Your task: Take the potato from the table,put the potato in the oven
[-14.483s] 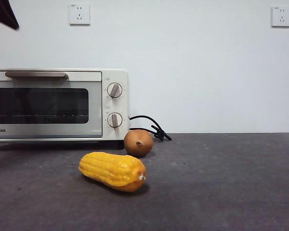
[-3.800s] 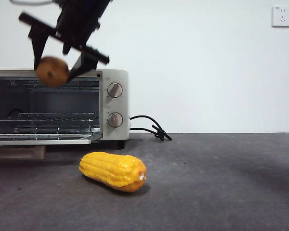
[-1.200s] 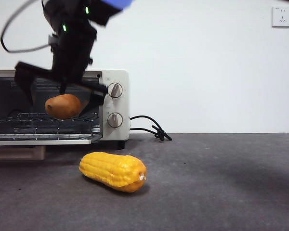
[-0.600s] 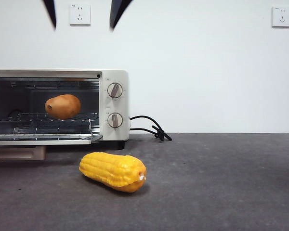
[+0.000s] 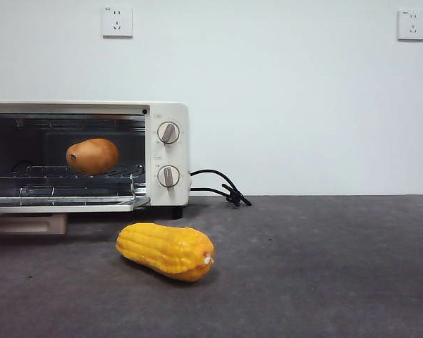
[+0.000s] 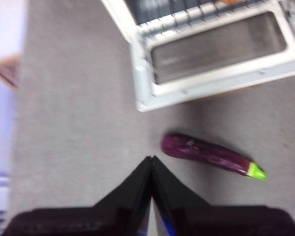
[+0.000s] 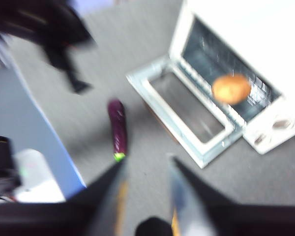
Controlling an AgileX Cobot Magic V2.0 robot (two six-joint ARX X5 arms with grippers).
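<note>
The potato (image 5: 92,155) lies on the wire rack inside the oven (image 5: 168,151), whose door (image 5: 63,205) hangs open. No gripper touches it. In the blurred right wrist view the potato (image 7: 230,88) shows inside the oven (image 7: 221,29), far below my right gripper (image 7: 147,161), which is open and holds nothing. My left gripper (image 6: 151,158) is shut and empty, high above the table (image 6: 64,123) in front of the open oven door (image 6: 142,88). Neither arm appears in the front view.
A yellow corn cob (image 5: 165,250) lies on the table (image 5: 324,267) in front of the oven. A purple eggplant (image 6: 206,153) lies near the door's front edge, the same eggplant (image 7: 118,129) in the right wrist view. The oven's black cord (image 5: 222,189) trails at its right.
The gripper set the potato on the oven rack, let go and rose. Its two jaw tips, at the top of the front view half a second ago, have left the picture.
</note>
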